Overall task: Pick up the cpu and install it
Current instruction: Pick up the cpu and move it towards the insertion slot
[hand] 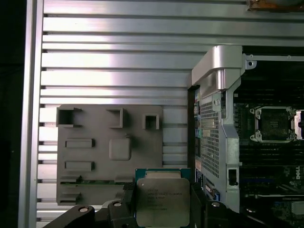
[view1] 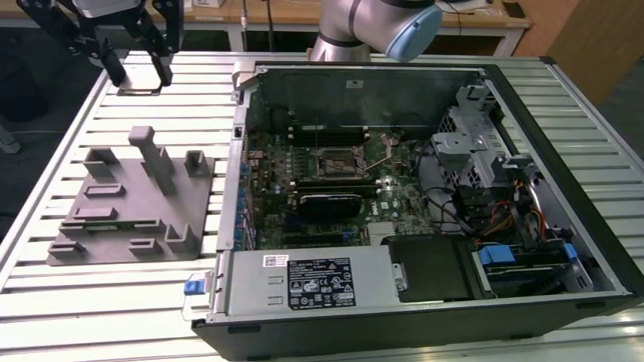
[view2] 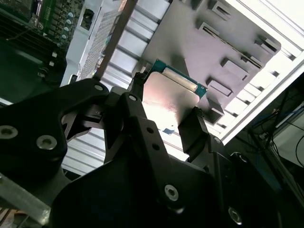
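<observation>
Gripper: mostly open, with its two black fingers pressed against opposite edges of the cpu, as seen in both wrist views.
Cpu position: between the fingertips, metal plate towards the first wrist camera. It looks level and clear of the surface below.
Grip risk: the hold is on thin edges only. A jolt or a sharp tilt could make the chip pivot between the pads or slip out.
Grey fixture: just below and slightly ahead of the tool. Its upright posts stand proud, and a low carry could clip the chip on them.
Slatted table: beneath the tool and reaching well past it. A dropped chip could land contact side down or catch in a groove.
Case wall: to one side of the tool, between it and the board. Its raised metal rim would be struck by a sideways pass made too low.
Socket: well apart from the tool, inside the case. Its frame appears open, with a thin lever raised beside it.
Seating risk: whether the chip's orientation matches the socket cannot be told. A rotated or skewed descent could bend contacts or foul the lever.
</observation>
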Controlling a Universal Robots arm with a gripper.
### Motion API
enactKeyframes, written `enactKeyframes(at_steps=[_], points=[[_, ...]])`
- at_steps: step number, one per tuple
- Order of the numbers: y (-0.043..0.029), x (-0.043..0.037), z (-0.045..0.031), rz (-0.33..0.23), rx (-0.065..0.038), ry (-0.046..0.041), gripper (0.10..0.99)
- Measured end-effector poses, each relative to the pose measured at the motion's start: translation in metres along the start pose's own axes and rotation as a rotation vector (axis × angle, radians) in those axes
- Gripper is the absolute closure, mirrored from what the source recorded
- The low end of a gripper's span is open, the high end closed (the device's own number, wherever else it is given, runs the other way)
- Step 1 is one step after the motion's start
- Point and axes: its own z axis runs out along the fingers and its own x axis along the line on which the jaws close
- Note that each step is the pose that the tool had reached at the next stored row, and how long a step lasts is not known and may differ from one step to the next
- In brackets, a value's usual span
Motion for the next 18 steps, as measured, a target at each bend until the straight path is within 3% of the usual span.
enactKeyframes(at_steps=[8, 18], points=[[0.0001, -0.0182, 0.0005, 0.000, 0.000, 0.0000, 0.545], [0.0004, -0.0489, 0.0012, 0.000, 0.000, 0.0007, 0.545]])
